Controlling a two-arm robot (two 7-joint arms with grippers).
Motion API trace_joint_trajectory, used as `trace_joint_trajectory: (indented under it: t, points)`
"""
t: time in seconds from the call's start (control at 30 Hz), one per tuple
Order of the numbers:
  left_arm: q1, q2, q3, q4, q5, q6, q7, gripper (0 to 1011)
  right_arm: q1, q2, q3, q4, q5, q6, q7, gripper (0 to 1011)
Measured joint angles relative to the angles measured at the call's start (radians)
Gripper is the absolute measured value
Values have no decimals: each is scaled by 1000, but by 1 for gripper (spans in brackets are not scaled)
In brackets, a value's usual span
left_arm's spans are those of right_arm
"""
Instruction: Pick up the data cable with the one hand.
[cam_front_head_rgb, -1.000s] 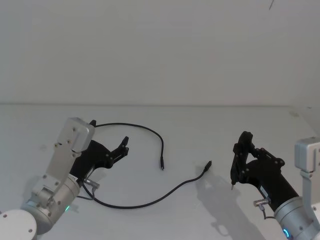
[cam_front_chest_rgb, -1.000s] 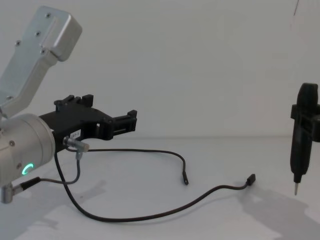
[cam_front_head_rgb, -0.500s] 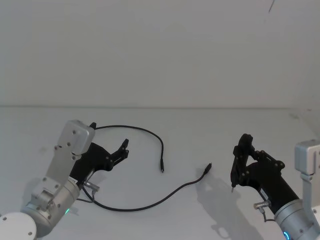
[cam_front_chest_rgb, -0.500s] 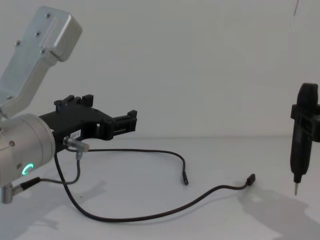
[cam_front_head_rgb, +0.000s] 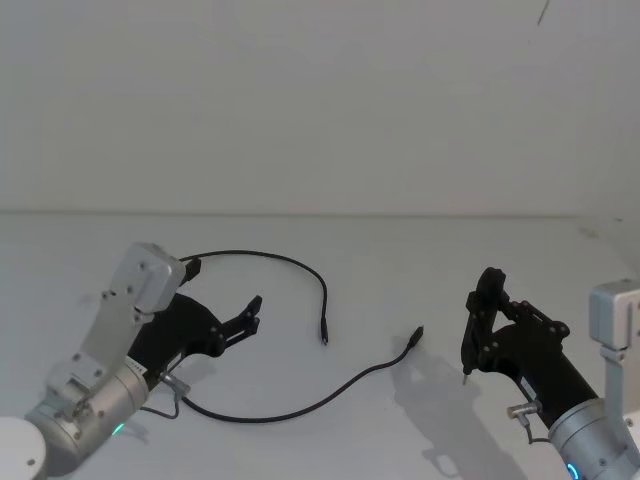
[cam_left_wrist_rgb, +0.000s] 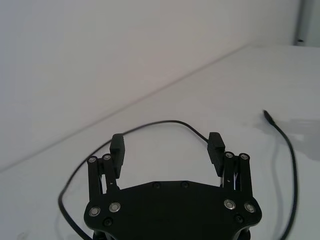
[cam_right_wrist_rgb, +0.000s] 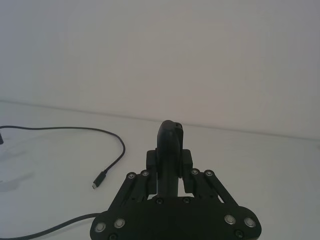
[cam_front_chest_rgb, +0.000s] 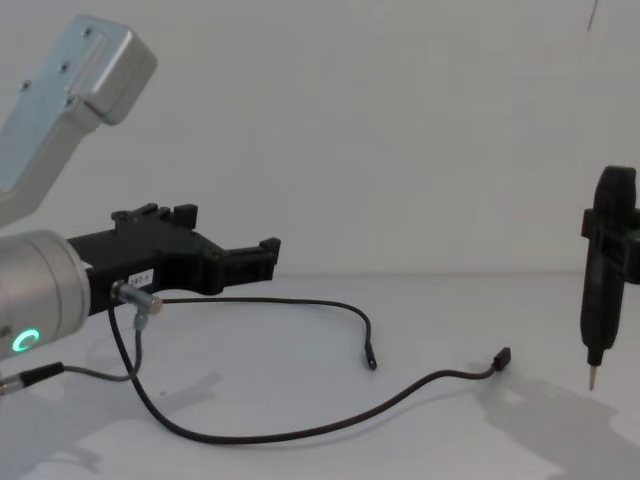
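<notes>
Black fingers (cam_left_wrist_rgb: 216, 147) of left gripper (cam_left_wrist_rgb: 166, 141) spread, empty, low over desk (cam_front_head_rgb: 400, 260) at near left. Right gripper (cam_front_head_rgb: 484, 312) parked near right, clenched on pen tool (cam_front_chest_rgb: 600, 290). Farther out, data cable (cam_front_head_rgb: 324, 310) loose on desk, one strand just beyond left fingertips. Best bet: lower straight, straddle single strand, close fully, lift slowly.

The table (cam_front_head_rgb: 400, 260) was seen bare around the data cable (cam_front_head_rgb: 325, 310), so its loop could be reached from above. Only the left gripper (cam_front_head_rgb: 222, 286), jaws spread, was held over the loop's left part. The pen-like tool (cam_front_chest_rgb: 605, 290), clamped in the right gripper (cam_right_wrist_rgb: 169, 167), was kept well apart.
</notes>
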Motion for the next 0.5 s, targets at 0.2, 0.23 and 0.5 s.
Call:
trace_joint_trajectory:
  t: [0.2, 0.23, 0.5]
  points:
    - [-10, 39, -5, -20, -42, 47, -86, 1001, 0, 0, 0, 0, 0, 0, 0, 279]
    - [-12, 44, -5, -22, -47, 53, -96, 1001, 0, 0, 0, 0, 0, 0, 0, 279]
    - [-55, 85, 10, -44, -95, 141, -222, 1001, 0, 0, 0, 0, 0, 0, 0, 279]
